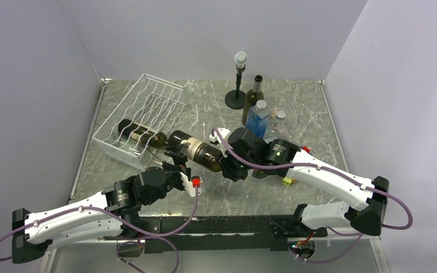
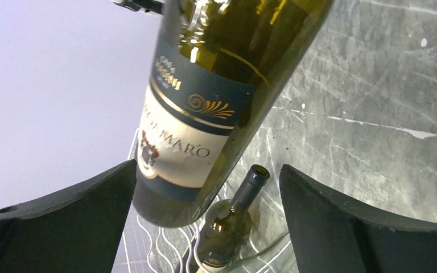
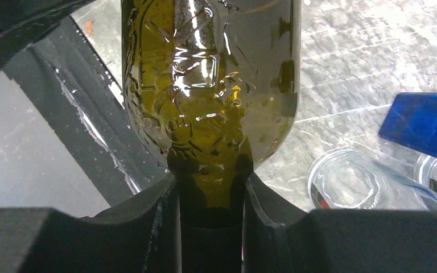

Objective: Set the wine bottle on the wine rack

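Bright, even overhead light; soft faint shadows on bench [image 1: 205,105]. Sharp glare streaks on wine bottle [image 3: 205,74] glass. Wrist views: near foreground dark, slightly blurred.

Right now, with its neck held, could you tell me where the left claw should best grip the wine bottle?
Take the wide body at the label. The wine bottle hangs roughly level, its neck pinched by the right claw, so the heavy end is unsupported. The open left claw faces that round body from the near side; closing across it looks safest.
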`<state>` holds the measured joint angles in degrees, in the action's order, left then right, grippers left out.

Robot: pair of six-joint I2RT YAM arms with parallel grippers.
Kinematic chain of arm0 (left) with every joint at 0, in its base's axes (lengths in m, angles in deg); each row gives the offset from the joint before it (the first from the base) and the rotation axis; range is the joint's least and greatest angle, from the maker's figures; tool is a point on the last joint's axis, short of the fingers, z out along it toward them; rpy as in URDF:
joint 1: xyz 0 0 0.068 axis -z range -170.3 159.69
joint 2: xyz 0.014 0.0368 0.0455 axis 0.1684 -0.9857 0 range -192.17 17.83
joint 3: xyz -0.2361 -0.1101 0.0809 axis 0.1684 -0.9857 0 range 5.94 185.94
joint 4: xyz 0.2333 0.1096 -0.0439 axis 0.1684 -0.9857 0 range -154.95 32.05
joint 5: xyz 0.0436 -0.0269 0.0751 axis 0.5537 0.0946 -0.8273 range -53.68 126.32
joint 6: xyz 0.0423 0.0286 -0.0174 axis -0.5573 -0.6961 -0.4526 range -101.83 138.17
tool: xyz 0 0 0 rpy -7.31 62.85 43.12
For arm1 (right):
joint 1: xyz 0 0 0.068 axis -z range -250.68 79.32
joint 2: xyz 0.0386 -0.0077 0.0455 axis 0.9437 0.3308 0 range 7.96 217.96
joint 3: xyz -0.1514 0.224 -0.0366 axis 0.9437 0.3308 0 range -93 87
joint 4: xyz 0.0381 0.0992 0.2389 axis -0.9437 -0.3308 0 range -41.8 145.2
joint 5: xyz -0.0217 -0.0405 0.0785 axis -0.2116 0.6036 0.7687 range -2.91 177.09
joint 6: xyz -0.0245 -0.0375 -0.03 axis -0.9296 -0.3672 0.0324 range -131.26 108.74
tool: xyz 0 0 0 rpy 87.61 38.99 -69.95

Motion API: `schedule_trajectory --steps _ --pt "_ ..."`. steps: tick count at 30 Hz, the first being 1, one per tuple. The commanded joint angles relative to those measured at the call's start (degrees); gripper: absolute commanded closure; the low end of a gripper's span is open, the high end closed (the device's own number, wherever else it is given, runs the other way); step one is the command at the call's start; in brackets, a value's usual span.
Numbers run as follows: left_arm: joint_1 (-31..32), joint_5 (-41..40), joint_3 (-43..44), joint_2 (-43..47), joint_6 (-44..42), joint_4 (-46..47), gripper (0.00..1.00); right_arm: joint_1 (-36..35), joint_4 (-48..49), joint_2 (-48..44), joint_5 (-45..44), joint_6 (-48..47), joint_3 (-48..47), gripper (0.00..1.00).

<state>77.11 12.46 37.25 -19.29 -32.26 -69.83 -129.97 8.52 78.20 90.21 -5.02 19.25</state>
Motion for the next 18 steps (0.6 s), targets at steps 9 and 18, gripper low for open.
schedule_trajectory --steps 9,18 --pt "0.17 -0.33 5.96 10.96 7.67 2.97 0.01 3.58 13.95 3.72 -3.79 1.87 -0.78 1.00" --pt "0.13 -2.97 7.41 17.50 17.79 8.80 0.01 8.44 20.39 13.21 0.58 0.79 -2.30 1.00"
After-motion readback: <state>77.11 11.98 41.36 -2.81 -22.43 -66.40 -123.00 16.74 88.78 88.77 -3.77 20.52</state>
